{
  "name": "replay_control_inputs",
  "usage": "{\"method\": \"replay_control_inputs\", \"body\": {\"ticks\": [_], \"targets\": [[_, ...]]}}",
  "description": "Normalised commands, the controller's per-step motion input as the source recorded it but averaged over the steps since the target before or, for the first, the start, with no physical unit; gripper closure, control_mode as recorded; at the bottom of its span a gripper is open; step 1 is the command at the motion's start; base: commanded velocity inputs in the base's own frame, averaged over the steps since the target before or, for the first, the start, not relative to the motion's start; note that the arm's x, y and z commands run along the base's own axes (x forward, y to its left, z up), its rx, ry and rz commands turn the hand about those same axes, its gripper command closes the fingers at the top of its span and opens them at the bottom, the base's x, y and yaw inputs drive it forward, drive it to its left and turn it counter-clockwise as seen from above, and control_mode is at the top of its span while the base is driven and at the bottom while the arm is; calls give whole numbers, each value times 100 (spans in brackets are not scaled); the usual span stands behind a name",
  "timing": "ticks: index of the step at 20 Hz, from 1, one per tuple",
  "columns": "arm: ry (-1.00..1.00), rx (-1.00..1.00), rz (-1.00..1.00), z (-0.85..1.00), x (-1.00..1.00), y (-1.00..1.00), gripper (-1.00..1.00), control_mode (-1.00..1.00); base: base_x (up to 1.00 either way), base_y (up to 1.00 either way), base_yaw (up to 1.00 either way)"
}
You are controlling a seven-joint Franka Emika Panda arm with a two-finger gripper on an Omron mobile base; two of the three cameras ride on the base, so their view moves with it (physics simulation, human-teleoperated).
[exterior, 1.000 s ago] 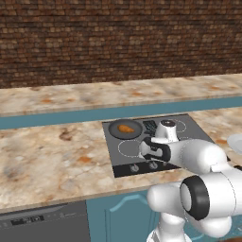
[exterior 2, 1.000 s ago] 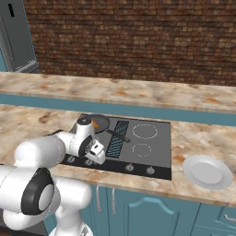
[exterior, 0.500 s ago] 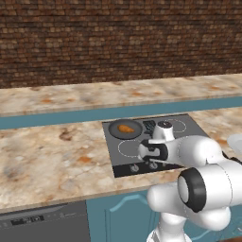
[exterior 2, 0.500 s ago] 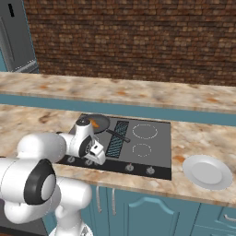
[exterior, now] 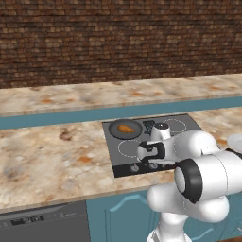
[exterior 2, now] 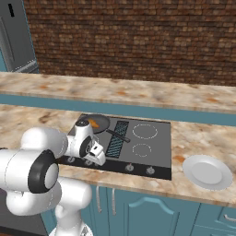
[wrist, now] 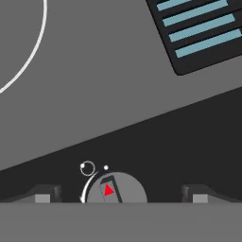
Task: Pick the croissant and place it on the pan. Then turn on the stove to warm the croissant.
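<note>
Jaws spread wide, empty, gripper (wrist: 118, 196) poised over a front knob (wrist: 116, 189) of the stove (exterior 2: 152, 159). Croissant (exterior: 125, 128) already resting in the pan (exterior: 124, 134) on the rear burner. Warming step apparently in hand: next, likely close on the knob and turn. Counter edge just beside; open cooktop beyond.

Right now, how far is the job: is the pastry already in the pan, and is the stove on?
Done: the small orange-brown croissant lies in the round dark grey pan on the black flat stove. In hand: the open hand hovers at the stove's front edge, with a round grey knob between its fingers. Left: grip and turn that knob; nothing shows the burner on.
</note>
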Motion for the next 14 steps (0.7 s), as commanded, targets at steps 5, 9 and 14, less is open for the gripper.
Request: {"method": "replay_control_inputs", "body": {"ticks": [5, 9, 14], "targets": [[0, -1, 0, -22, 4, 0, -100, -100, 0, 0, 0], [0, -2, 0, -22, 6, 0, -100, -100, 0, 0, 0], [0, -3, 0, -20, 0, 0, 100, -100, 0, 0, 0]]}}
